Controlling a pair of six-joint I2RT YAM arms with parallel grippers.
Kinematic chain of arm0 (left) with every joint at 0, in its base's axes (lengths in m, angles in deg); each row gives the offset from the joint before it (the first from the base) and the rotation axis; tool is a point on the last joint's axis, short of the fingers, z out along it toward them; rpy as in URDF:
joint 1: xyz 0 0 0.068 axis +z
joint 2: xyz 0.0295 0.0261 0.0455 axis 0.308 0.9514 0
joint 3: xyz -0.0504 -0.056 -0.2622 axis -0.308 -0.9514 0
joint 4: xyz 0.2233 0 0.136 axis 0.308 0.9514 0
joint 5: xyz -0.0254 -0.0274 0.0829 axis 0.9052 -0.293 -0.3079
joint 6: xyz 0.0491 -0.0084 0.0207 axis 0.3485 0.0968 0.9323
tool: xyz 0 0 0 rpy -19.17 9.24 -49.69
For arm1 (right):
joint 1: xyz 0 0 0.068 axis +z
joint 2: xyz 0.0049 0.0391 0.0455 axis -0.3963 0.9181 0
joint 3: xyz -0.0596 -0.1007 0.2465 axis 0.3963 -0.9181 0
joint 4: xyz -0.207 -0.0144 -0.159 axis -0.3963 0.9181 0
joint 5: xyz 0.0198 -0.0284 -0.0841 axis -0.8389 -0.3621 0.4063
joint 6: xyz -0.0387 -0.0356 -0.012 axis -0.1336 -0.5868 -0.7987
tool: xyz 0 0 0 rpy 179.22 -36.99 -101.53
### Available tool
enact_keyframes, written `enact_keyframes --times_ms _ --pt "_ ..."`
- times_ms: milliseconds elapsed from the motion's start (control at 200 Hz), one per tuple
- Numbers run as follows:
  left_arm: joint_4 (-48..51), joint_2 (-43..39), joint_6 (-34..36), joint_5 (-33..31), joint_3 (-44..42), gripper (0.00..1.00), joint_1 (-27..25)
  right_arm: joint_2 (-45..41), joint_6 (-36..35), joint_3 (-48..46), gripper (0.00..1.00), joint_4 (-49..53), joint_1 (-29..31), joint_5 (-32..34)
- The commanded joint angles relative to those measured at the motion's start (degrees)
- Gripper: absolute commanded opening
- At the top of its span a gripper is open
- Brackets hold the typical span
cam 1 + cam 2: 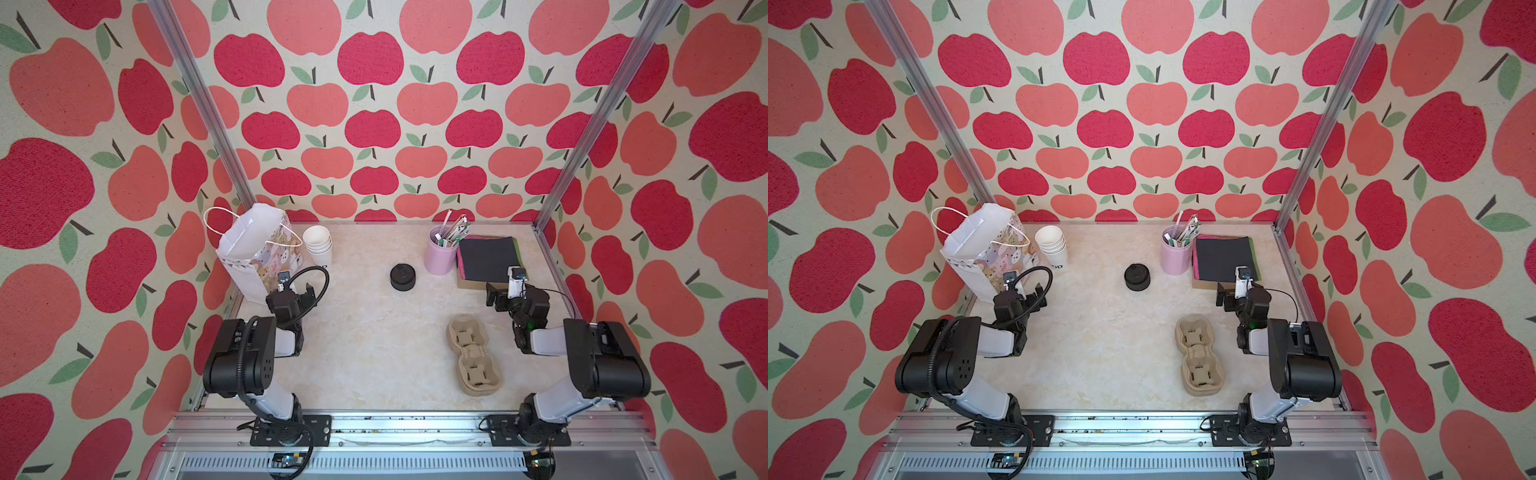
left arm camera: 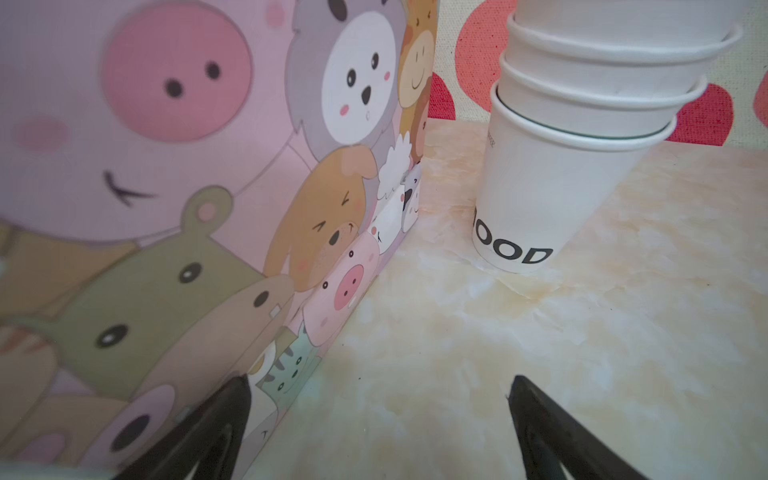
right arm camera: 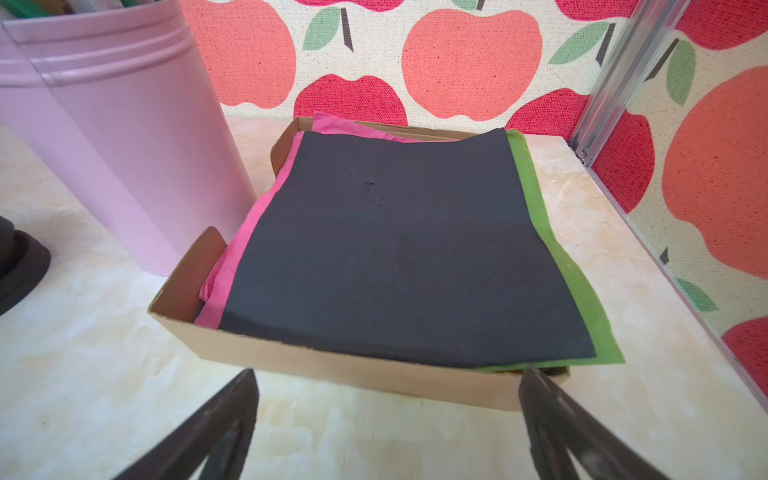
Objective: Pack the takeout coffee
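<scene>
- Left gripper (image 2: 379, 382): black fingers spread, empty, low beside cartoon-animal paper gift bag (image 2: 208, 208)
- Right gripper (image 3: 390, 372): spread, empty, facing brown cardboard tray (image 3: 332, 368) of coloured sheets
- White paper cup with black lettering (image 2: 528, 199): undermost of nested plain white cups (image 2: 602, 66), just beside bag
- Round black plastic lid (image 1: 402, 277): mid-table, well apart from cup
- Handling, by judgement: pinch cup mid-wall, gently, clear of bag

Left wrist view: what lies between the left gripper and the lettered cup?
In the left wrist view, only bare marbled tabletop separates the open left gripper from the lettered cup, bottom of the stack.
</scene>
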Motion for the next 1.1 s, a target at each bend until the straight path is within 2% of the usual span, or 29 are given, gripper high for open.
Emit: enact_keyframes --times_ms 0,935,1096 --pt "-0.75 0.36 1.08 -0.67 0.35 0.99 -0.13 0.41 -0.92 -0.18 0.99 -0.24 0.1 0.74" --pt "-0.57 0.32 0.99 -0.49 0.43 0.99 -0.1 0.4 -0.92 -0.14 0.99 -0.35 0.08 0.71" --pt "0.14 0.03 -0.44 0.25 0.52 0.99 1.2 0.41 -0.87 -0.12 0.99 -0.34 0.02 0.73"
